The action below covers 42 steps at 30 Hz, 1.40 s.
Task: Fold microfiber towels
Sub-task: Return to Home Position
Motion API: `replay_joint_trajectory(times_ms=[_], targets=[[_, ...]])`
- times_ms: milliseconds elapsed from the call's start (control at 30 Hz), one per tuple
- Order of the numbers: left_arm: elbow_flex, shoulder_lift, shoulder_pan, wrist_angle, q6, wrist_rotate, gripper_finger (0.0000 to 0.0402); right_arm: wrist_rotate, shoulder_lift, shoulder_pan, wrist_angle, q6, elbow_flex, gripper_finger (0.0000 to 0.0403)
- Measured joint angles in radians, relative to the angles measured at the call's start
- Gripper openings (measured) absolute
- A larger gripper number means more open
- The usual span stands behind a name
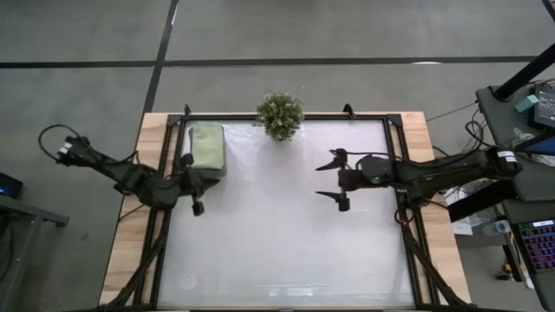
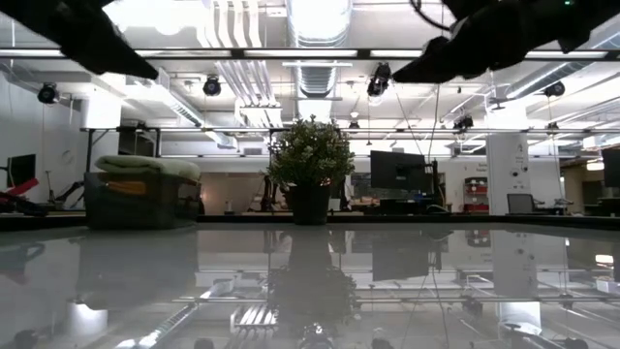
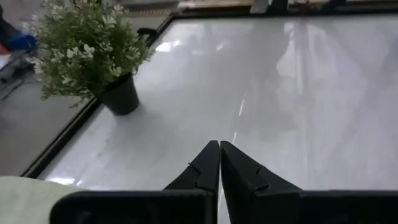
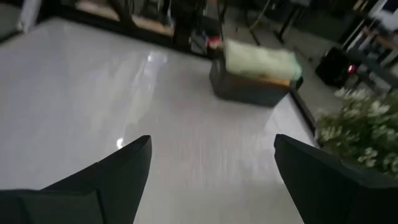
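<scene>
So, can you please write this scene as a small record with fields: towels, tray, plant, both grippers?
towels: green towel on top in the tray; an orange towel shows under it; others not visible
tray: far left corner of the table
plant: far edge, middle, upright
left gripper: shut, holds nothing, raised beside the tray
right gripper: open, holds nothing, raised over the right half of the table

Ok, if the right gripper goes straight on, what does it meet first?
Likely the bare table, since the open right gripper tilts down toward it. The bin holding a green towel lies farther on, slightly off line; depth unclear.
</scene>
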Motion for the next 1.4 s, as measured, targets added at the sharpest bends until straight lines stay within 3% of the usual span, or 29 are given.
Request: replay_joint_trajectory(times_ms=[333, 567, 767, 967, 1200, 1400], targets=[[-0.212, -0.273, -0.033, 0.128, 0.135, -0.051, 0.0000, -0.081, -0.232, 0.000, 0.065, 0.030, -0.147, 0.0325], [-0.328, -0.472, -0.033, 0.397, 0.335, -0.053, 0.0000, -0.021, -0.409, -0.002, 0.220, 0.000, -0.258, 0.0325], [-0.439, -0.593, -0.033, 0.474, 0.419, -0.055, 0.0000, -0.080, -0.561, -0.002, 0.281, -0.009, -0.393, 0.0325], [-0.548, -0.580, -0.033, 0.542, 0.443, -0.056, 0.0000, -0.087, -0.711, -0.002, 0.292, -0.065, -0.524, 0.0325], [-0.573, -0.534, -0.033, 0.674, 0.441, -0.044, 0.0000, -0.087, -0.955, -0.002, 0.055, -0.100, -0.505, 0.0325], [-0.573, -0.521, -0.031, 0.632, 0.437, -0.059, 0.0000, -0.095, -0.915, -0.002, -0.039, -0.012, -0.495, 0.0325]])
